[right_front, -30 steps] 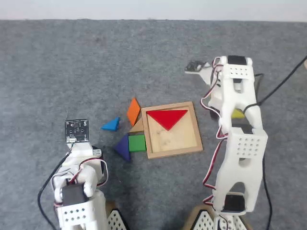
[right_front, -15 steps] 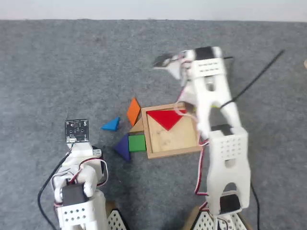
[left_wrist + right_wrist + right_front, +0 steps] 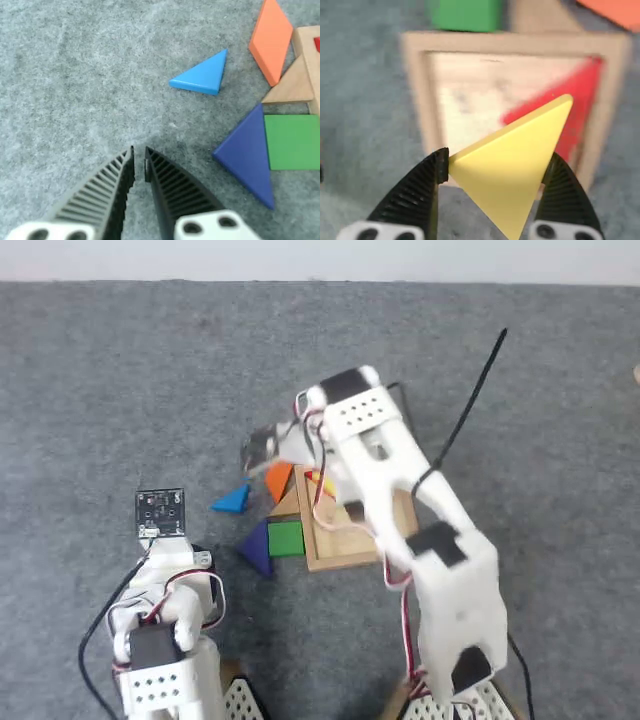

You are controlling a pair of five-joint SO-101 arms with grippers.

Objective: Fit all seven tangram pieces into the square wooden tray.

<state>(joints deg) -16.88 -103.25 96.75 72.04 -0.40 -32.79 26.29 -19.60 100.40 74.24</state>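
The square wooden tray [image 3: 330, 562] lies under the right arm, with a red triangle [image 3: 580, 100] flat inside it. The right gripper [image 3: 497, 161] clamps a yellow triangle [image 3: 512, 170] above the tray, one sharp corner pointing past the fingertips toward the red piece. The left gripper [image 3: 139, 152], closed but for a slit and empty, hangs near a light blue triangle [image 3: 202, 77].

The grey table [image 3: 120, 360] is lit brightly and evenly from above in the high view. A soft, short shadow is cast beside the light blue triangle [image 3: 200, 77] in the left wrist view. The right gripper [image 3: 262, 448] is smeared by motion blur. In the right wrist view the wooden tray [image 3: 415, 90] is rendered out of focus, and the yellow triangle [image 3: 512, 160] held in front of it is shown more crisply.
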